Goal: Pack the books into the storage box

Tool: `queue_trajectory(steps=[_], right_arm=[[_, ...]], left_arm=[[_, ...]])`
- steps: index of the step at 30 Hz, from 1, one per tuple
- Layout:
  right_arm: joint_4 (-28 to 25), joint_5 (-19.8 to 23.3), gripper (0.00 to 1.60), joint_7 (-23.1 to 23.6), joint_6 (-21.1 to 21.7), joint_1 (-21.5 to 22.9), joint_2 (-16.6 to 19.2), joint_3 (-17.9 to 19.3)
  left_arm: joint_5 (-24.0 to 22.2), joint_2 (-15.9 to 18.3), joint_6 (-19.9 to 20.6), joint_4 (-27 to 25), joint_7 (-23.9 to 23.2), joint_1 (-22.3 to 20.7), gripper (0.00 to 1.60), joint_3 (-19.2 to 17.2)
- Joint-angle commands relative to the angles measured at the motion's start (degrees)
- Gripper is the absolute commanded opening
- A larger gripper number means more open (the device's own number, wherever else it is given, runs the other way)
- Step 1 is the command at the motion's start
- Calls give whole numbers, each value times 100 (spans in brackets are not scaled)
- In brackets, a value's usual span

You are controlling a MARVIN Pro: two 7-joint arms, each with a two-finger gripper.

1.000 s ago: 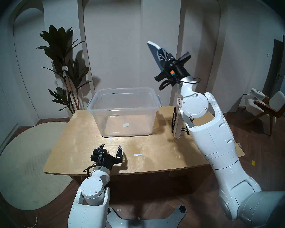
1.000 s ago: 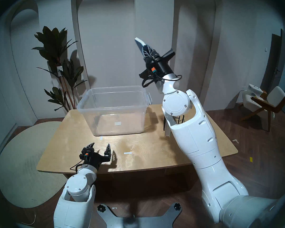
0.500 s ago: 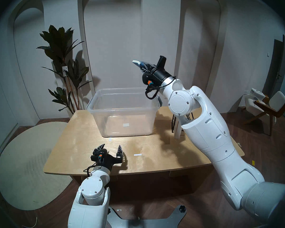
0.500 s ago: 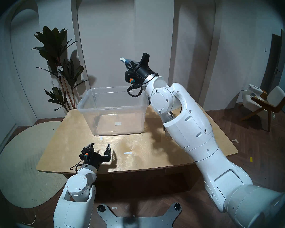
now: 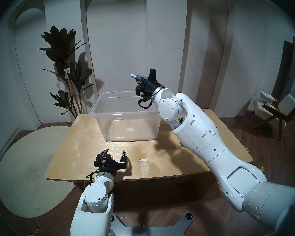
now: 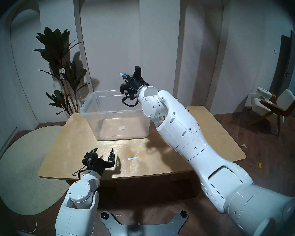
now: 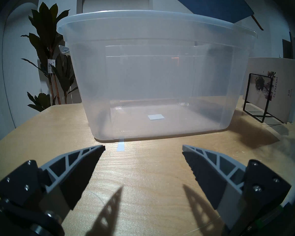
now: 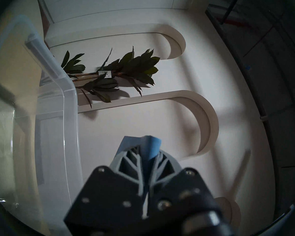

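Observation:
The clear storage box [image 5: 99,121] stands open and empty at the back middle of the wooden table. My right gripper [image 5: 138,78] is shut on the thin blue book [image 5: 133,76] and holds it in the air above the box's far right part. The right wrist view shows the blue book [image 8: 154,142] pinched between the fingers, with the box [image 8: 58,101] to the left. The left wrist view shows the blue book [image 7: 211,4] over the box [image 7: 160,73]. The white book [image 7: 279,80] leans in a black wire rack [image 7: 249,96] right of the box. My left gripper [image 5: 115,150] is open and empty over the table's front.
The wooden table [image 5: 160,162] carries white tape marks [image 5: 142,160]. A potted plant [image 5: 65,63] stands behind the table's left corner. A round rug [image 5: 29,171] lies on the floor at left, a chair [image 5: 276,111] at far right.
My right arm has swung down and to the left with the blue book, from high above the rack to above the box's far right. The left arm has not moved.

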Motion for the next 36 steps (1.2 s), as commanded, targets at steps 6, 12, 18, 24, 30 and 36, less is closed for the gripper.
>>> queue_trajectory(steps=[6,12,18,24,30,36], right_arm=[[293,-238,0,-344,-2,450,-508,-227],[693,-312,0,-462,-19,507,-665,-363],[1189,-303,0,-614,-65,649,-841,-370],[1446,-303,0,-595,-96,735,-939,-379],[1507,-147,0,-341,-98,714,-1009,-316],[1410,-118,160,-405,181,680,-1064,-194]], left_arm=[[-11,15,-34,-126,10,-39,160,11],[-12,15,-33,-129,11,-37,160,12],[-12,15,-33,-127,11,-38,160,12],[-11,15,-34,-125,9,-39,160,11],[-12,16,-34,-126,10,-38,160,12],[-12,16,-34,-126,10,-39,160,12]])
